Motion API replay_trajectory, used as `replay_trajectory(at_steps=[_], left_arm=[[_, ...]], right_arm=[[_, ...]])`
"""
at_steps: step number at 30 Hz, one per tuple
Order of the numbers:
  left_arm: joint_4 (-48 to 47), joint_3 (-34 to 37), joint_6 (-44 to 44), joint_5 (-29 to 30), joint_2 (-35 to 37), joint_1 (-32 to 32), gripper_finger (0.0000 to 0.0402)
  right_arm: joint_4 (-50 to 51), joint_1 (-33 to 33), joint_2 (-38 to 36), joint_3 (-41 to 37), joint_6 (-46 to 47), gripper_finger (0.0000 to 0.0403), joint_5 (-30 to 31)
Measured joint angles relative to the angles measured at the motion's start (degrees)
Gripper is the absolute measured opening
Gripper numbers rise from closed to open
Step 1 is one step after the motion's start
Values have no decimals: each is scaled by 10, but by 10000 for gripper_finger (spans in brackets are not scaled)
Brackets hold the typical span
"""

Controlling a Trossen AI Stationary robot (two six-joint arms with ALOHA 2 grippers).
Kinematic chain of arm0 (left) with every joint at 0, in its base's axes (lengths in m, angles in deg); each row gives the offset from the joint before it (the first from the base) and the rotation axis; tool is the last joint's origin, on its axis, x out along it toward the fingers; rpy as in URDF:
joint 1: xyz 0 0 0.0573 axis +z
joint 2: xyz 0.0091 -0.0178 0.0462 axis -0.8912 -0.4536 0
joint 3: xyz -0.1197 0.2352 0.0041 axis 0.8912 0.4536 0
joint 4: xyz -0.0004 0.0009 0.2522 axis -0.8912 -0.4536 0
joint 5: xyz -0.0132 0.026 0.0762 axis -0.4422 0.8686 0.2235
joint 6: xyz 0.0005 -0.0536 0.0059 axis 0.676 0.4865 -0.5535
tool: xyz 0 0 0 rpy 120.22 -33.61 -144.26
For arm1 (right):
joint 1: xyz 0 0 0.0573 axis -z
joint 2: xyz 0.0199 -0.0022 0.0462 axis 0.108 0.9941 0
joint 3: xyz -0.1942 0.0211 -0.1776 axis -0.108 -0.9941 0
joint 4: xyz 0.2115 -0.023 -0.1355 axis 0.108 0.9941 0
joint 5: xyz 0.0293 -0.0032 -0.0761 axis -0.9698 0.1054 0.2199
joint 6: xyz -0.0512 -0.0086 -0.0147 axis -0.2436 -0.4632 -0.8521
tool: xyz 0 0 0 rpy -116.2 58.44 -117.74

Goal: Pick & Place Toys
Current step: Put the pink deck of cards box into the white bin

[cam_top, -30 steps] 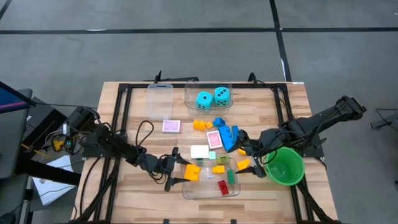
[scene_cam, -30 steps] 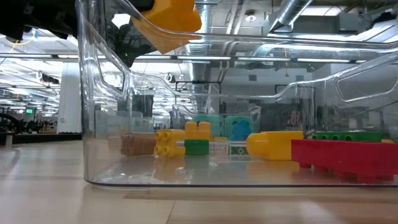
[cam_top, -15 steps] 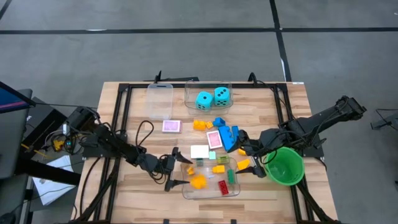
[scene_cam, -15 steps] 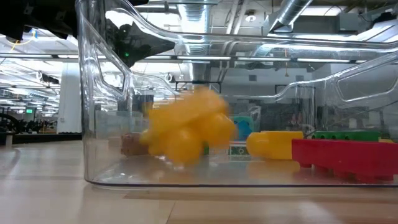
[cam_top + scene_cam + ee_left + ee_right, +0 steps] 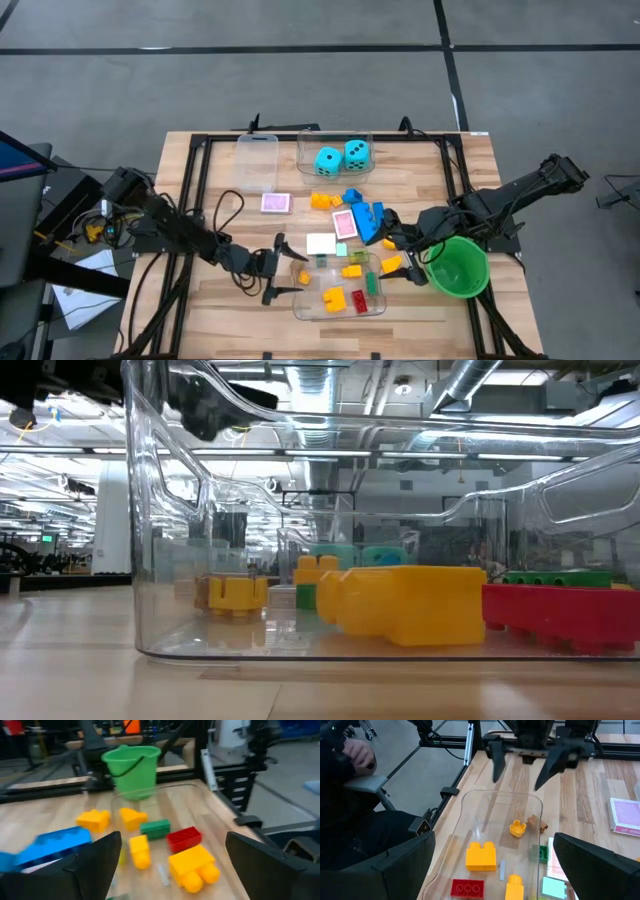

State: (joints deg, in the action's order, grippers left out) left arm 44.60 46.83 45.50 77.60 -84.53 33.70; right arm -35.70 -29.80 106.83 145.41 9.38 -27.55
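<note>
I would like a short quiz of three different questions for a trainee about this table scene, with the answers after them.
1. True or false: the yellow brick lies inside the clear tub nearest the table's front edge.
2. Which thing holds the two cyan dice? A) the green bucket B) a clear tub at the back of the table C) the left gripper
3. Fill in: the right gripper is open and hovers beside the ____ bucket.

Key: 1 true; 2 B; 3 green.
</note>
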Motion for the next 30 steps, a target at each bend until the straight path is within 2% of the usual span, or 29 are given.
replay_trajectory(at_steps=[3,6,10,12,15,19,23,26,30], left_arm=[[-69,0,-8,52,51,0,338],[-157,0,25,148,100,0,321],[-285,2,132,303,136,2,292],[-336,15,213,359,138,5,273],[-374,50,339,372,129,19,233],[-374,98,481,364,101,44,146],[-321,113,502,379,75,68,30],[-288,113,479,376,59,93,13],[-285,114,491,327,31,146,2]], right_arm=[[0,0,0,0,0,397,0],[0,0,0,0,0,397,0],[0,0,0,0,0,397,0],[0,0,0,0,0,397,0],[0,0,0,0,0,397,0],[0,0,0,0,0,397,0],[0,1,0,0,0,397,3],[-1,1,0,0,0,397,4],[-1,1,0,0,0,397,4]])
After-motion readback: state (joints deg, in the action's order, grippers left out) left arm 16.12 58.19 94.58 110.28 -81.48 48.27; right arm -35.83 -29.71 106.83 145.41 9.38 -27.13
